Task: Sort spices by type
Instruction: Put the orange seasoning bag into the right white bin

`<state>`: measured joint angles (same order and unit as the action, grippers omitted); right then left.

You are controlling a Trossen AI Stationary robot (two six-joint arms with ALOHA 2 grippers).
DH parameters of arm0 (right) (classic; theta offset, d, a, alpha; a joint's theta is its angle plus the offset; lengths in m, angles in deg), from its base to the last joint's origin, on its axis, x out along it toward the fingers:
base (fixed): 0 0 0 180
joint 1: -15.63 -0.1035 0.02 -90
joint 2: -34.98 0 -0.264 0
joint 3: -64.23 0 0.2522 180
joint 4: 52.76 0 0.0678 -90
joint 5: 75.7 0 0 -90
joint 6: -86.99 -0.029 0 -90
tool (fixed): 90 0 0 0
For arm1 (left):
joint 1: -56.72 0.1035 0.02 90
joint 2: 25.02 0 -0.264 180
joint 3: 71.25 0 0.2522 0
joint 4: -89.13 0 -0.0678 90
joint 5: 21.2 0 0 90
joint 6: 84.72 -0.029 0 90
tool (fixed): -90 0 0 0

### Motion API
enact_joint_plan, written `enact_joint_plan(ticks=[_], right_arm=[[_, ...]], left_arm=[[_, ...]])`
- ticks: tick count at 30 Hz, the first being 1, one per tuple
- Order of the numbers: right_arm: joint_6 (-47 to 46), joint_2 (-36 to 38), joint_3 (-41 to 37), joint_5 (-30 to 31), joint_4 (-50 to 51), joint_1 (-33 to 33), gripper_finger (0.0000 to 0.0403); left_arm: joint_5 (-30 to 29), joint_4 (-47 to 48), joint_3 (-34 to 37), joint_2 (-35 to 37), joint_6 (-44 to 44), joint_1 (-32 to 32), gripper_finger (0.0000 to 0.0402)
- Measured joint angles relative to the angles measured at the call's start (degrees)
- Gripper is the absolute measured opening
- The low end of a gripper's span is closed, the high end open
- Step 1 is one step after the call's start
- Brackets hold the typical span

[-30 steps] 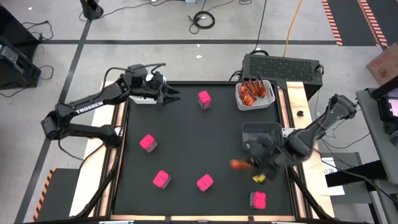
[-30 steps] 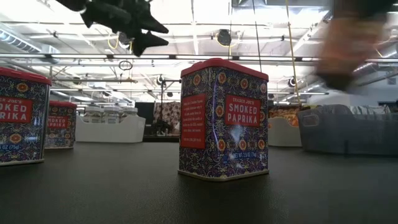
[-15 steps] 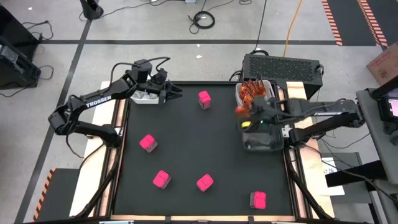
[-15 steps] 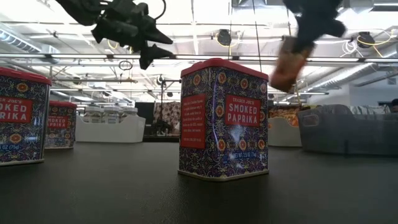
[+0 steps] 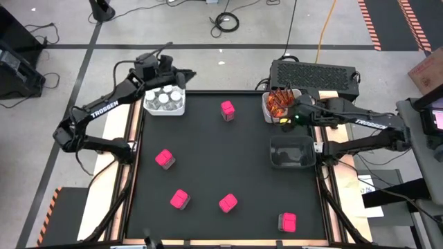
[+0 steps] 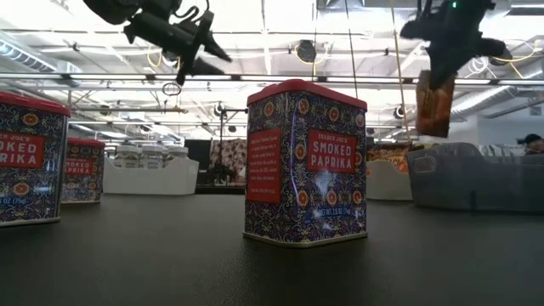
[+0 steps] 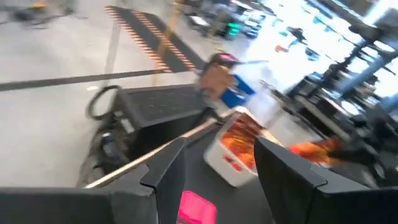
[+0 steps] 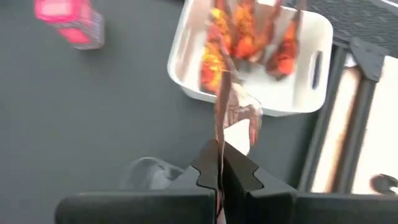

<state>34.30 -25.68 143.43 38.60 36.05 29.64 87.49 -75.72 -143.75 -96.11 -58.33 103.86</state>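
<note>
Over the near edge of the white bin (image 5: 299,111) at the table's back right, right gripper (image 5: 291,119) pinching a sachet (image 8: 231,102) between closed jaws, packet hanging clear of the heap. Best carried further over the bin's middle before letting go (packet is light and may flutter out). Left gripper (image 5: 185,73) parked beside the jar bin (image 5: 148,111), jaws spread, empty. Pink boxes (image 5: 228,109) waiting on the mat (image 5: 221,159)

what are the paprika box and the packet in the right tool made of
The patterned red-lidded paprika box looks like printed tin: glossy sides, rolled lid rim. The crinkly orange-brown sachet, pinched in the right tool, looks like thin foil or plastic film, creased and edge-on.
</note>
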Motion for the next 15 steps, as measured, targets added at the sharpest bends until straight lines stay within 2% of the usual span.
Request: enact_joint_plan(ticks=[9,15], right_arm=[[1.45,0.17,-9.03,-0.49,-3.37,7.1,0.0],[-1.41,0.19,-9.8,-2.46,-7.54,9.82,0.0]], left_arm=[[-2.07,0.85,0.0,-0.04,-2.89,2.07,0.0192],[4.84,-3.63,0.0,-0.04,-3.94,2.05,0.0192]])
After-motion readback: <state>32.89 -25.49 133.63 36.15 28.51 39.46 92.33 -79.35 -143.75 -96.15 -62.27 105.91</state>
